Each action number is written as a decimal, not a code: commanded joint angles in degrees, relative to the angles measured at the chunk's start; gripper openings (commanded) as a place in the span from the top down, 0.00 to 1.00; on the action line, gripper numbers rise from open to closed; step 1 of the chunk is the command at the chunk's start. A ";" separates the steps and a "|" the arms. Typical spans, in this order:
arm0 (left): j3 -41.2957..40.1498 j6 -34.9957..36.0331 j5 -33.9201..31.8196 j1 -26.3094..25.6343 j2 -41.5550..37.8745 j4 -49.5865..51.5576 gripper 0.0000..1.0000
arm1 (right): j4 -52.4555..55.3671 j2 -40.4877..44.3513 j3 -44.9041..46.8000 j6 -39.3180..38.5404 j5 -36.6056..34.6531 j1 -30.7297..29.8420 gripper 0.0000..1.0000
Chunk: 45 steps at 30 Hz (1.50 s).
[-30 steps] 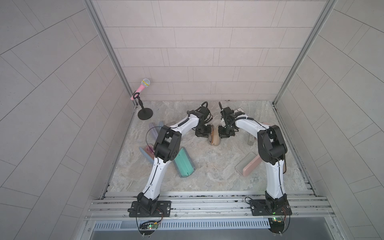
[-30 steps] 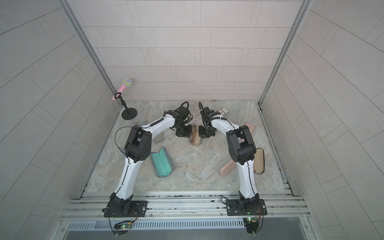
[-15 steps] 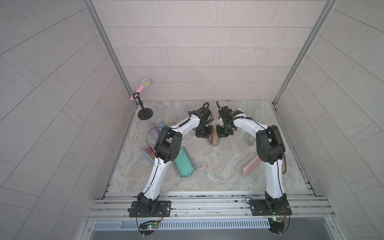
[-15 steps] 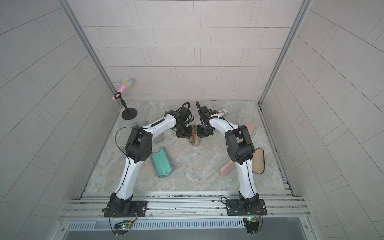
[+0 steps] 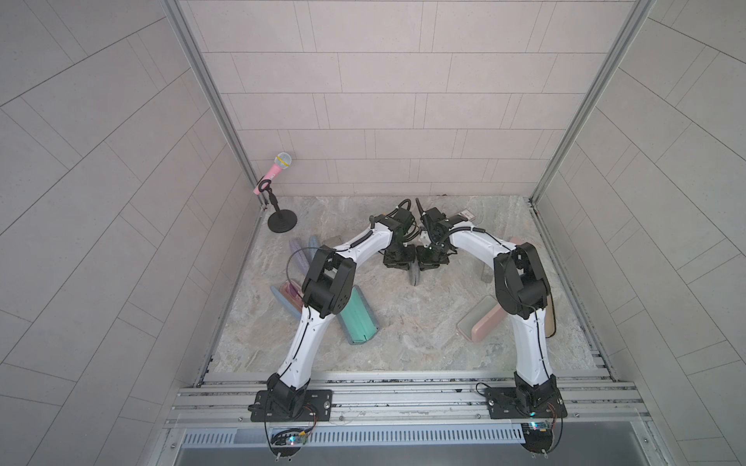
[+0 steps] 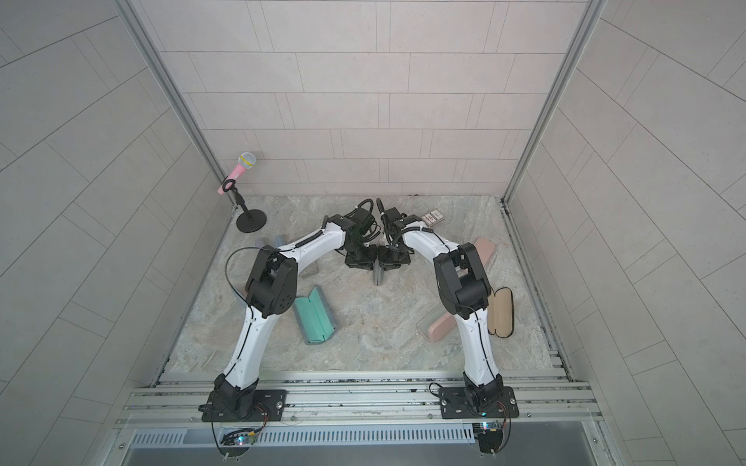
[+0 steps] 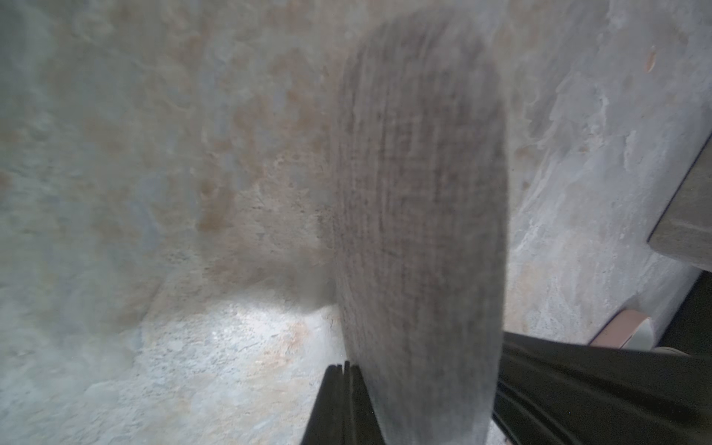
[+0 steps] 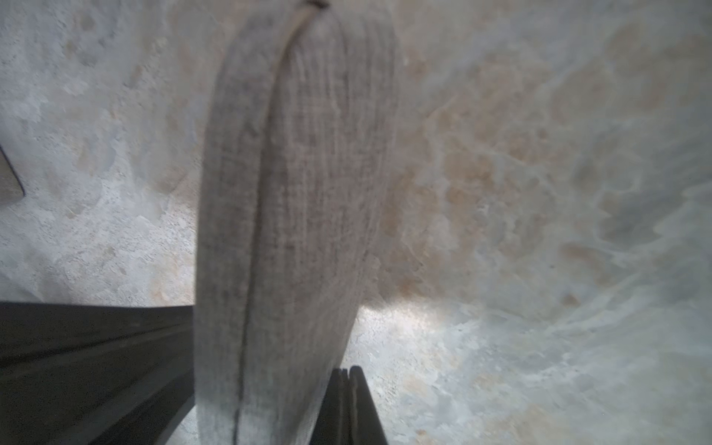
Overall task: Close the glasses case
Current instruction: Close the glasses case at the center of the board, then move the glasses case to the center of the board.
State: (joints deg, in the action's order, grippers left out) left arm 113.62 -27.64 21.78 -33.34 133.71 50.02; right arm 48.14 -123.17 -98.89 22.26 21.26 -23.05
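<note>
A grey fabric glasses case [image 5: 415,275] [image 6: 378,275] stands on its long edge at the middle back of the stone table, seen in both top views. My left gripper [image 5: 407,263] and right gripper [image 5: 420,263] flank it, one against each side. In the left wrist view the left gripper [image 7: 343,366] is shut and empty, lying against the case [image 7: 420,212]. In the right wrist view the right gripper [image 8: 348,370] is likewise shut beside the case [image 8: 293,212]. The case's two halves meet along a thin seam.
A pink microphone [image 5: 275,172] on a black stand is at the back left. An open teal case [image 5: 357,318] lies front left and a pink case [image 5: 482,322] front right. A tan case [image 6: 500,312] sits by the right edge, a small box [image 6: 432,218] at the back.
Both grippers have moved toward each other against the case. Its halves have come together, and the tan inside seen a second ago no longer shows.
</note>
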 commanded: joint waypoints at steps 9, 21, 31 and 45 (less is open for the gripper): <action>-6.73 -1.38 2.53 0.40 -7.45 -6.10 1.00 | -5.03 6.42 6.75 2.56 -2.70 -1.91 0.83; -15.29 0.86 0.65 4.37 -19.29 -4.82 0.98 | -4.86 15.23 12.94 5.55 -8.63 -2.96 0.62; -20.44 5.64 0.77 11.12 -28.70 -0.92 0.72 | 1.24 12.08 4.74 6.49 -11.57 -9.52 0.27; -35.03 10.05 2.47 21.51 -40.82 -6.34 0.14 | 5.14 2.20 -3.36 11.16 -16.93 -10.84 0.19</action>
State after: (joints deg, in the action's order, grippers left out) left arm 81.10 -19.40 24.40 -12.05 95.57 45.71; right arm 51.07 -120.64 -100.51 31.64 7.14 -33.95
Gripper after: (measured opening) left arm 0.850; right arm 0.806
